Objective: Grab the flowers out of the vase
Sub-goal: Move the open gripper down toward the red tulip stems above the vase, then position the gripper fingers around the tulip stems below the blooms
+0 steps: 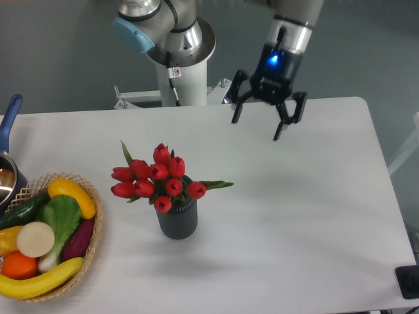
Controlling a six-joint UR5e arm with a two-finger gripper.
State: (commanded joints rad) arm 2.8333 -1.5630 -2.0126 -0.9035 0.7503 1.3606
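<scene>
While the flowers (157, 178) stand in the vase (177, 218), we see the tool (256, 129) hanging in the air well apart from them, up and to the right of the vase, above the far part of the counter (294, 209). Its two fingers (236, 112) are spread wide and point down, and they hold nothing. A blue light shines on the wrist above the tool.

We count about ten red buds, packed close, with one green leaf sticking out to the right of the vase mouth and another rising at the upper left. The vase is dark grey with vertical ribs, upright, and shorter than the bunch.

To the left of the vase, at the counter edge, we see a wicker basket (93, 243) with a banana (39, 280), an orange (18, 265), a green leafy vegetable (60, 219) and other fruit inside. Further left of the vase, a pot with a blue handle (10, 123) is partly cut by the frame. Behind the vase, beyond the counter, the arm base (177, 59) stands.
</scene>
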